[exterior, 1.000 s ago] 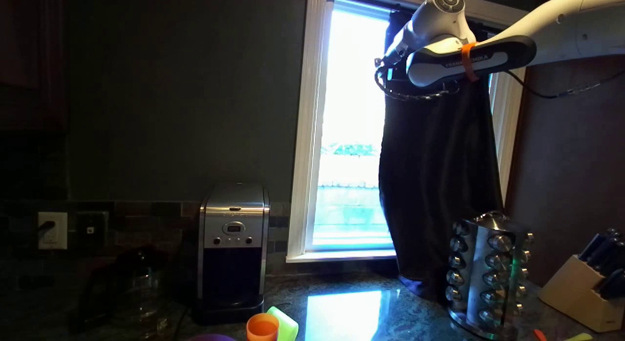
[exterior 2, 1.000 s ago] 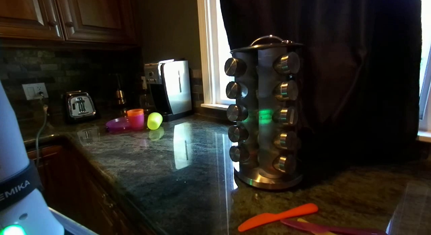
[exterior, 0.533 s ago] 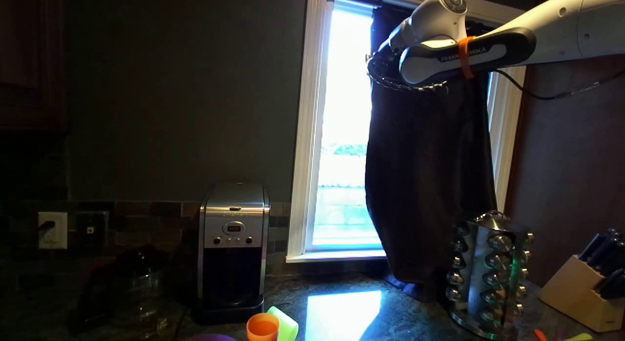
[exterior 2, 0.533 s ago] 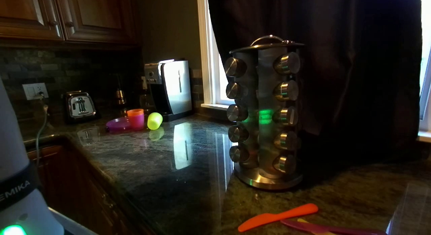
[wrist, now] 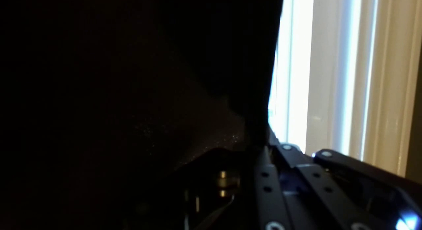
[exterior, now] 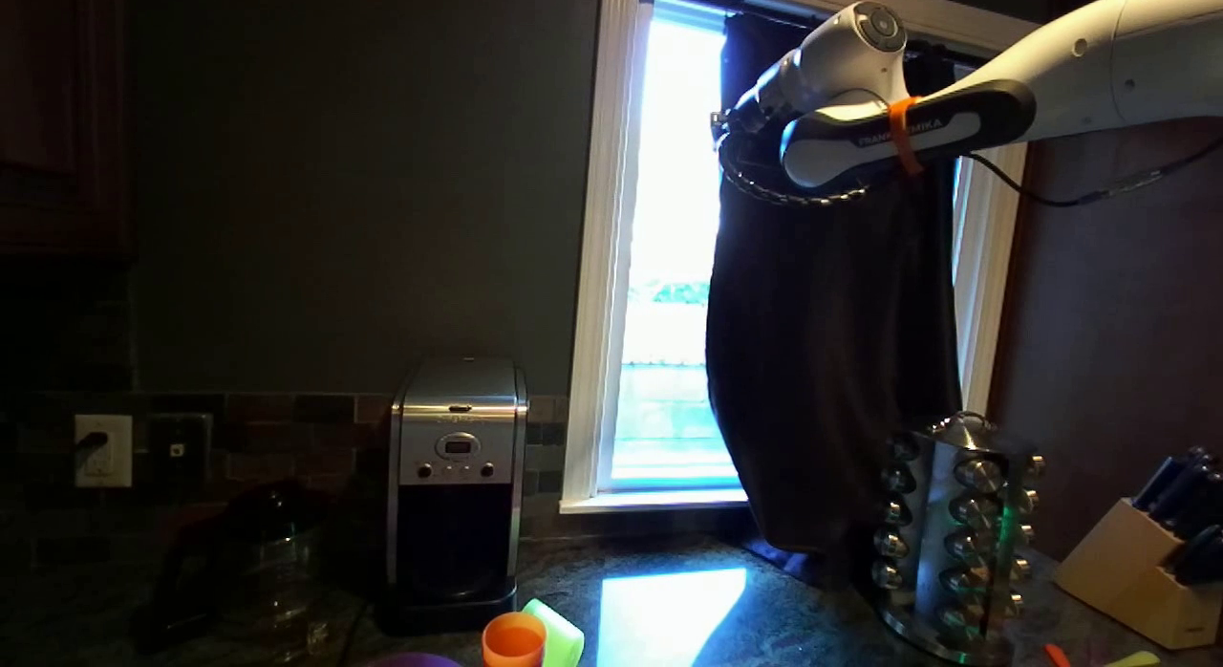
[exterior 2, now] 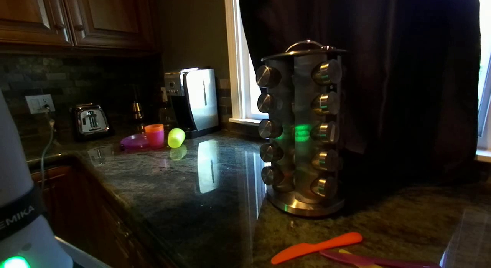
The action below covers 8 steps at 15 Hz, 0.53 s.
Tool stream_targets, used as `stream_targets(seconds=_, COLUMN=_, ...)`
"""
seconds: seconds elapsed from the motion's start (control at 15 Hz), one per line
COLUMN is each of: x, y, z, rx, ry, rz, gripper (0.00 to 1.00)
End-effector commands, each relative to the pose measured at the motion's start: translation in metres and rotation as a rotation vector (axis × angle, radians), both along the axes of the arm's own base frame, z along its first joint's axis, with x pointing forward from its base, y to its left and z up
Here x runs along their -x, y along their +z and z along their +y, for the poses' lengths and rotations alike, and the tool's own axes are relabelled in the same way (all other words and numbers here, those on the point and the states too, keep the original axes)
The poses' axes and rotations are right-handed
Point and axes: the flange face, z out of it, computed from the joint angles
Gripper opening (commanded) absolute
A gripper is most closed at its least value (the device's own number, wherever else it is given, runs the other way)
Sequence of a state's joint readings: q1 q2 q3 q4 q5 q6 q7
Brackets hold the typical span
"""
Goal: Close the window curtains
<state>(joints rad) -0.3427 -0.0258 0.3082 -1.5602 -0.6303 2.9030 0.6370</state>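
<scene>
Just above the back edge of the dark stone tabletop (exterior 2: pixel 180 183) rises a tall white-framed window (exterior: pixel 669 266). A long near-black fabric curtain (exterior: pixel 822 352) hangs vertically over much of it, leaving bare glass toward the boxy silver coffee machine (exterior: pixel 459 495). The jaws look clenched high on the curtain's edge there and should pull that way.

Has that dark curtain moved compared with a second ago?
Yes: in an exterior view, the dark curtain has shifted toward picture left, its left edge now nearer the left side of the white window frame.
</scene>
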Motion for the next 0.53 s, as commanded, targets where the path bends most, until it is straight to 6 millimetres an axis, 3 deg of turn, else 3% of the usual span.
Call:
stream_targets(seconds=0.0, x=0.000, y=0.000, z=0.000, rx=-0.001, ry=0.000, rz=0.000, gripper=0.02)
stream_targets(seconds=0.13, x=-0.004, y=-0.005, z=0.001, rx=-0.011, ry=0.015, rz=0.002, gripper=0.01)
stream_targets(seconds=0.33, x=-0.015, y=-0.033, z=0.046, rx=-0.099, ry=0.147, rz=0.023, gripper=0.01)
stream_targets(seconds=0.47, x=-0.018, y=-0.040, z=0.077, rx=-0.133, ry=0.226, rz=0.006, gripper=0.01)
